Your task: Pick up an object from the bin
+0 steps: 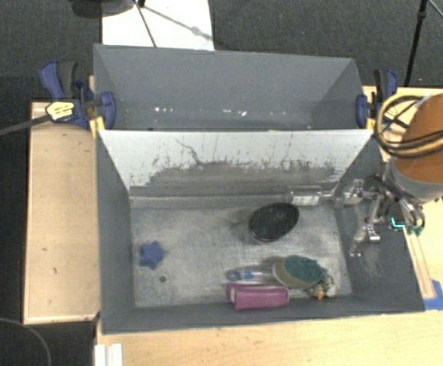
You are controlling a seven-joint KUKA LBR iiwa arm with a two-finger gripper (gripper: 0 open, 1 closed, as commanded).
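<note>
The grey metal bin (191, 231) stands on light wood (297, 14), its bottom scuffed. A black oval brush (274, 222) lies mid-floor and a blue scrap (151, 255) lies at the left. A pink tube (259, 296) and a teal round pad (301, 270) lie by the near wall. The gripper (364, 218) hangs over the right wall, apart from the brush. I cannot tell if it is spread or closed.

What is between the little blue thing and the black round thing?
Just bare grey bin floor, seen in the camera view, between the little blue thing and the black round thing.
</note>
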